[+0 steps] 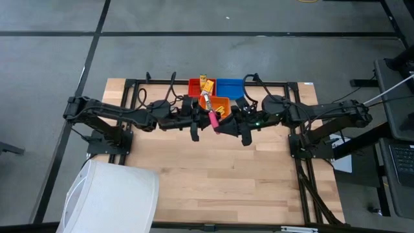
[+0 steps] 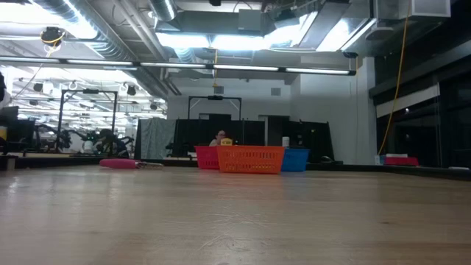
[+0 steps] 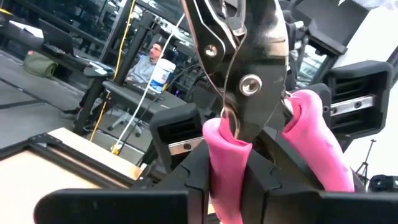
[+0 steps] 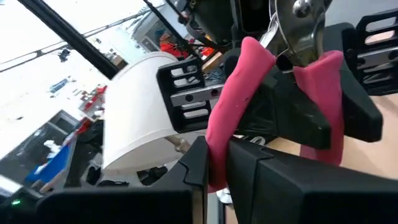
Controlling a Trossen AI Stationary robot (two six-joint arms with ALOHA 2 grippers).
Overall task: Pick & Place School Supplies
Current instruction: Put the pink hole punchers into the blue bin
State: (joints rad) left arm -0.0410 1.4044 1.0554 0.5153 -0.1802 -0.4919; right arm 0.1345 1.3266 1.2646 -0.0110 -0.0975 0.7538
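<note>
**Pink-handled tool gripped at mid-counter**

Nearest the left wrist camera, a pink-handled scissor-like tool fills the view, its pink grips wedged between the left tool's dark fingers and its metal blades and pivot rising above them. The left tool is clenched on these handles. In the right wrist view, the same pink-handled scissor-like tool sits the same way in the right tool, which is clamped on its grips.

From above, both tools meet near the middle of the counter, just in front of the orange bin. A pink handle shows between them there. The red bin and blue bin stand behind the orange one, with yellow packets in the red one.

In the low view, another pink item lies flat on the counter, well apart from the bins.
</note>
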